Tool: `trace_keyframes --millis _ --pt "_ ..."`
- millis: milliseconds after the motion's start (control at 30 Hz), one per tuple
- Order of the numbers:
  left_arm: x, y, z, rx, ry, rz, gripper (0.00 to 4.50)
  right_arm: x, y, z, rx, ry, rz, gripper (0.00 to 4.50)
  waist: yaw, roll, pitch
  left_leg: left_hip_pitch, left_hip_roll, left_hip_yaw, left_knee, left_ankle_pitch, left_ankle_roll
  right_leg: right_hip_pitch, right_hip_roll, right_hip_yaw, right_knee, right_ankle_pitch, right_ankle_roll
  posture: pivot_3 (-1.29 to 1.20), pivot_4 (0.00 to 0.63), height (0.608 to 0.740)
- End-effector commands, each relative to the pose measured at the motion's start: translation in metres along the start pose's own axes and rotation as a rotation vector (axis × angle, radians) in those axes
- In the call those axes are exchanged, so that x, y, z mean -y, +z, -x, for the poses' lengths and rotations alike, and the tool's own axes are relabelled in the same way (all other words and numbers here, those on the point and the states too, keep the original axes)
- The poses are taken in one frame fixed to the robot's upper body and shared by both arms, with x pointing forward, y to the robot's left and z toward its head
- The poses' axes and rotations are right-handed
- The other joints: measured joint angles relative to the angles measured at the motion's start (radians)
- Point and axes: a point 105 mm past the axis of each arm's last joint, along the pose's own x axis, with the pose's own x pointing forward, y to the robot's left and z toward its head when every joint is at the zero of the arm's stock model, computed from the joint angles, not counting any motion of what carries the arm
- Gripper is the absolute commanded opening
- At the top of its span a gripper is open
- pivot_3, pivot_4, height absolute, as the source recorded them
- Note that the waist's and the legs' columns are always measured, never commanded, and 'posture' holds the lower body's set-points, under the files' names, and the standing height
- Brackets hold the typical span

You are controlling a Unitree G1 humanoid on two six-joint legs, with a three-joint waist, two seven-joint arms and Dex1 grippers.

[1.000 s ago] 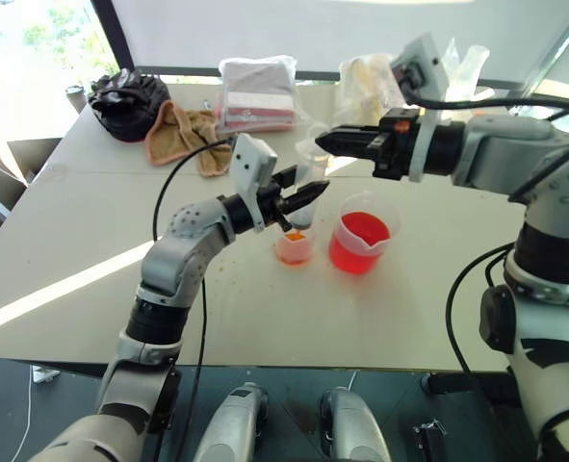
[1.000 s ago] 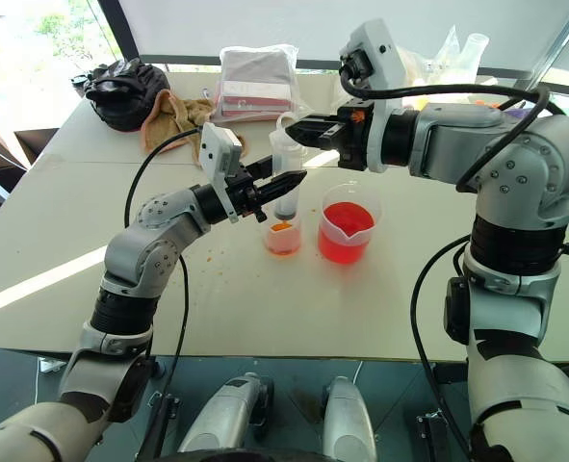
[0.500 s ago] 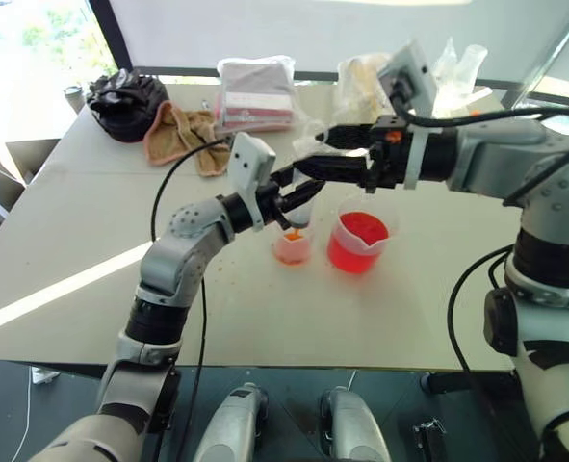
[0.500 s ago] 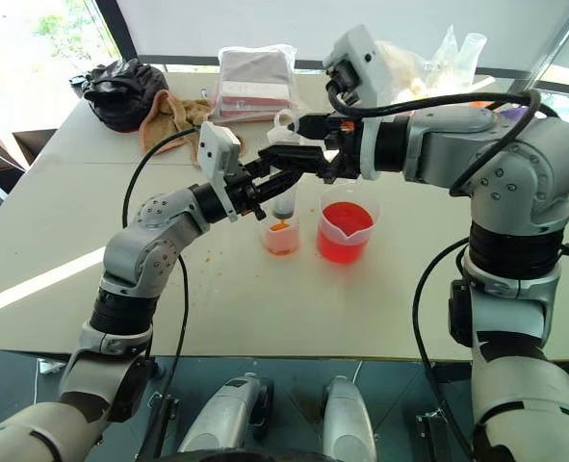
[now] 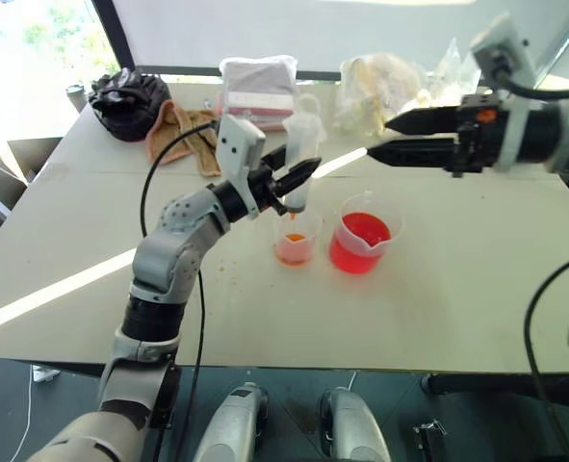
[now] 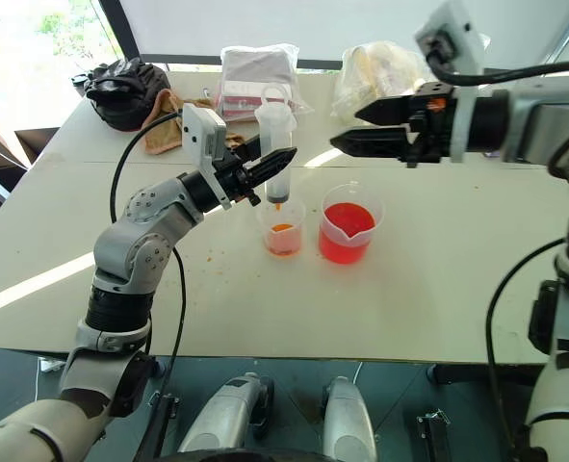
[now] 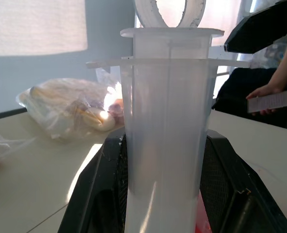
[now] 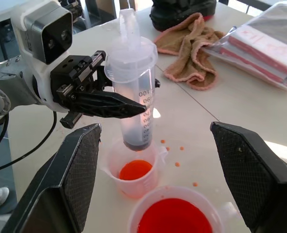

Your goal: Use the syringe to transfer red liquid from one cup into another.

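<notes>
Left fingers [image 5: 294,183] clamped on upright syringe [image 5: 300,154] above small cup [image 5: 297,237]; right fingers [image 5: 385,138] spread wide, empty.

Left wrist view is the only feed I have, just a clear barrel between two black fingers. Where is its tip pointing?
Observer: The syringe stands upright in the left gripper, its orange tip just over the mouth of the smaller cup.
Operator: Anything in that cup?
Observer: A shallow pool of red liquid at the bottom.
Operator: And the source?
Observer: The spouted beaker stands close beside the smaller cup, on the robot's right, with much more red in it.
Operator: There's a black shape at my top corner.
Observer: That's the right gripper, open, held above the table and apart from the syringe.
</notes>
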Motion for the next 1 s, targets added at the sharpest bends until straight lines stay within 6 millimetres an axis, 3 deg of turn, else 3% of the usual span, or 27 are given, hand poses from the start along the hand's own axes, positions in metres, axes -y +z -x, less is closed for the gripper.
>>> trace_keyframes --millis 33,200,333,500,567,667,800,1000 --pt "0.001 0.019 0.001 0.059 -0.003 -0.015 1.43 -0.01 -0.009 0.006 -0.04 0.03 0.054 3.75 -0.001 0.0 0.0 0.0 0.0 0.0 0.0 0.0 0.0 0.0 0.0 0.0 0.0 0.0 0.0 0.0 0.15 0.74" --pt "-0.009 0.032 0.002 0.085 0.031 0.109 1.43 -0.016 -0.04 -0.001 -0.136 0.038 0.099 3.75 -0.001 0.0 0.0 0.0 0.0 0.0 0.0 0.0 0.0 0.0 0.0 0.0 0.001 0.0 0.0 0.0 0.15 0.74" --pt "-0.04 0.054 0.009 0.091 0.164 0.379 1.43 -0.018 -0.057 -0.004 -0.188 0.039 0.096 3.75 -0.001 -0.001 0.0 0.0 0.0 0.0 0.001 0.0 0.0 0.0 0.0 0.0 0.001 0.0 0.001 0.0 0.15 0.74" --pt "-0.084 0.053 0.025 -0.014 0.399 0.611 1.43 -0.021 -0.063 -0.006 -0.199 0.049 0.095 3.75 -0.001 -0.001 0.001 0.0 0.0 0.0 0.001 0.0 0.0 0.0 0.0 0.0 0.002 0.0 0.001 0.0 0.15 0.74" --pt "-0.094 0.037 0.033 -0.174 0.479 0.63 1.43 -0.023 -0.065 -0.005 -0.214 0.054 0.12 3.75 -0.001 -0.002 0.001 0.0 0.0 -0.001 0.001 0.0 0.0 0.0 0.001 0.0 0.002 0.0 0.002 0.0 0.15 0.74" --pt "-0.094 0.025 0.04 -0.331 0.493 0.621 1.43 -0.026 -0.063 -0.002 -0.221 0.067 0.148 3.75 -0.001 -0.002 0.001 0.0 0.0 -0.001 0.001 0.0 0.0 0.0 0.001 0.0 0.003 0.0 0.002 0.0 0.15 0.74" --pt "-0.084 -0.023 0.068 -0.722 0.511 0.591 1.43 -0.035 -0.062 0.002 -0.263 0.105 0.221 3.75 0.0 -0.002 0.001 0.0 -0.001 -0.001 0.001 0.0 -0.001 0.0 0.001 0.0 0.002 0.001 0.002 0.0 0.15 0.74" --pt "-0.072 -0.055 0.078 -0.907 0.472 0.573 1.43 -0.036 -0.056 0.001 -0.259 0.109 0.256 3.75 -0.001 -0.002 0.001 0.0 0.0 -0.001 0.001 0.001 -0.002 -0.001 0.001 0.001 0.003 0.001 0.002 0.0 0.15 0.74"
